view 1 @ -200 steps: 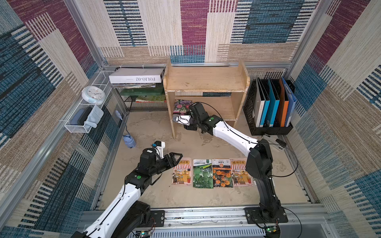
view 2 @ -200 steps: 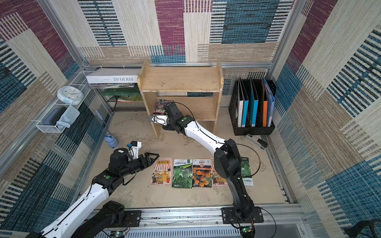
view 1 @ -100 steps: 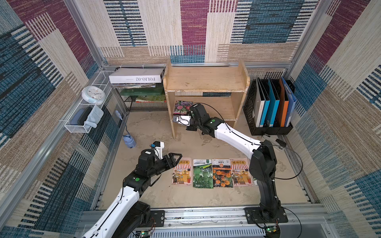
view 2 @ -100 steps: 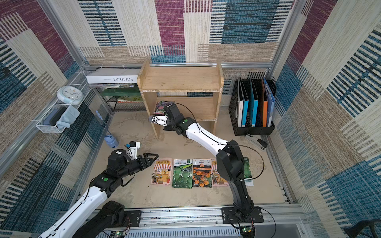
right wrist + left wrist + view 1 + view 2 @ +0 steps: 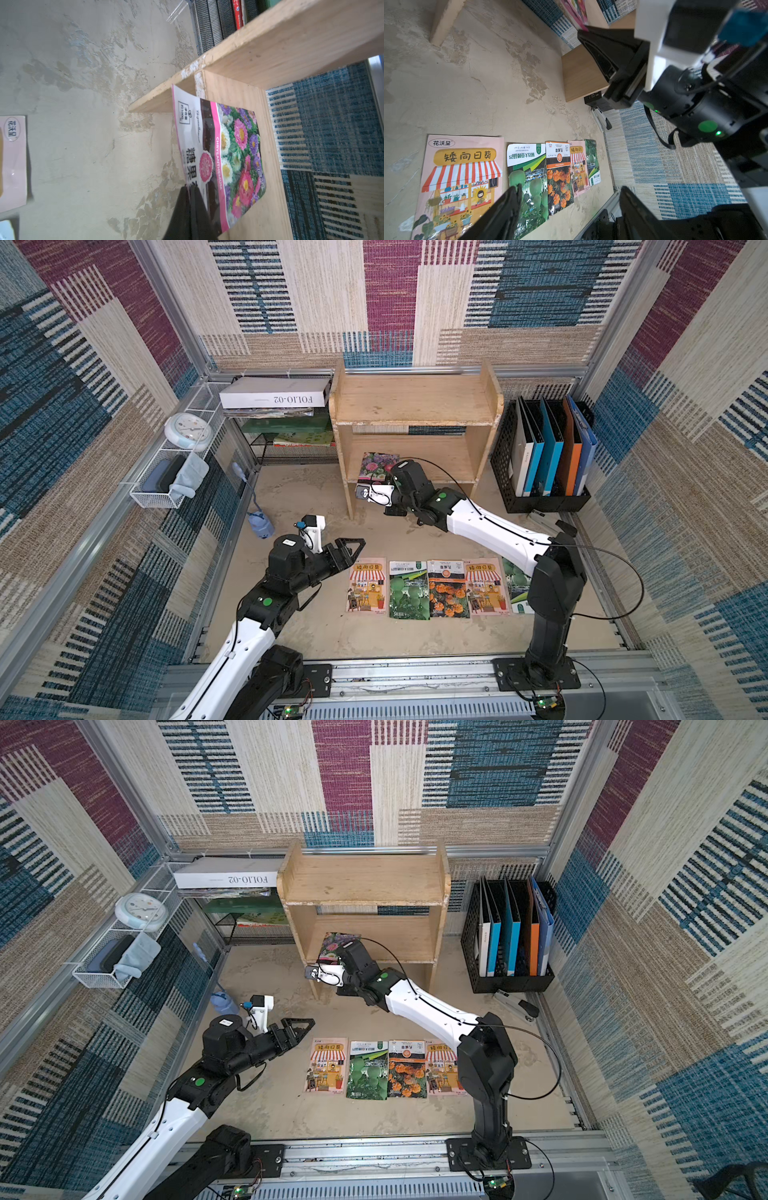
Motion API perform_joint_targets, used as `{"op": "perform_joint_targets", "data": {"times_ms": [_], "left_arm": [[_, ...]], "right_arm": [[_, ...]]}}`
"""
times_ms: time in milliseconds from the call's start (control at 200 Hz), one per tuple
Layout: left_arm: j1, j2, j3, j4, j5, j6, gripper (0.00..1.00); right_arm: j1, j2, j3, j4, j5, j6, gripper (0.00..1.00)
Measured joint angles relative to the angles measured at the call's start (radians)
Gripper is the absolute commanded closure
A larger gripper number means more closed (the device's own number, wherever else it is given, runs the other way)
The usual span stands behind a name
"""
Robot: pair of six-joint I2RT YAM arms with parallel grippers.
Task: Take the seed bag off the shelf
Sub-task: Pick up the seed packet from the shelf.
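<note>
Right gripper [image 5: 189,188] pinches the seed bag [image 5: 234,149] by its near edge — the bag's long axis runs away from the fingers, into the shelf [image 5: 232,91]. Left gripper [image 5: 356,551] gapes wide.

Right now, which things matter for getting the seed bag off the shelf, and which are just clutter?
Job: seed bag, on the lower tier; wooden shelf; right arm, jaws shut on the bag's edge.
Clutter: packets on the floor; file holder; wire rack; white box; clock; stapler.

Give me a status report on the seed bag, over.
Right gripper shut on seed bag, at its front edge. Left gripper open, empty. Bag on lower board of shelf. Nothing seen blocking its way out.
</note>
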Motion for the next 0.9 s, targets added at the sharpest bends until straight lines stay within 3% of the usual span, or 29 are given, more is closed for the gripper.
{"op": "perform_joint_targets", "data": {"times_ms": [441,902], "left_arm": [[0.100,0.300,0.109,0.176,0.067,-0.118,0.19],[0.101,0.551,0.321,0.325,0.183,-0.202,0.18]], "right_arm": [[0.001,-0.192,-0.235,0.069,-0.031,0.003,1.00],[0.031,-0.220,-0.281,0.084,-0.106,0.004,1.00]]}}
